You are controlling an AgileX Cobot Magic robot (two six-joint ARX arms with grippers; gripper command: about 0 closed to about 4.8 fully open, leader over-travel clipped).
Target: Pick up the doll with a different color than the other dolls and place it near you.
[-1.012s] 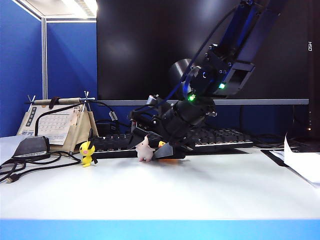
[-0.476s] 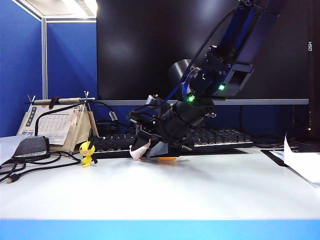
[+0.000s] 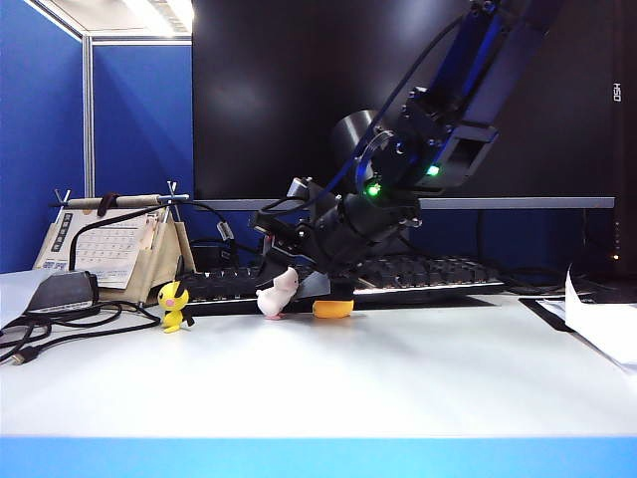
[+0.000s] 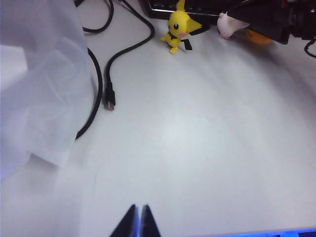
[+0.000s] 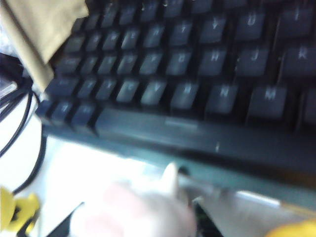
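The white, pale-pink rabbit doll (image 3: 276, 295) leans tilted in front of the keyboard, its base low by the table. My right gripper (image 3: 296, 282) reaches down from the right and is part open around its head end; in the right wrist view the blurred rabbit (image 5: 133, 212) fills the gap between the jaws. The yellow duck (image 3: 332, 308) sits just right of it, under the gripper. The yellow pink-cheeked figure (image 3: 174, 304) stands further left. My left gripper (image 4: 139, 219) is shut and empty over bare table near the front edge, well away from the figure (image 4: 177, 30) and the rabbit (image 4: 228, 25).
A black keyboard (image 3: 428, 274) lies right behind the dolls, below a dark monitor. A desk calendar (image 3: 109, 249), a black adapter (image 3: 62, 291) and loose cables (image 4: 111, 94) sit at the left. Papers (image 3: 602, 324) lie at the right, and white sheeting (image 4: 39, 89) is near the left gripper.
The right gripper partly closed round the upright rabbit, which now leans tilted with its feet on the table. The gripper rose slightly, uncovering the duck. The left arm stayed still.
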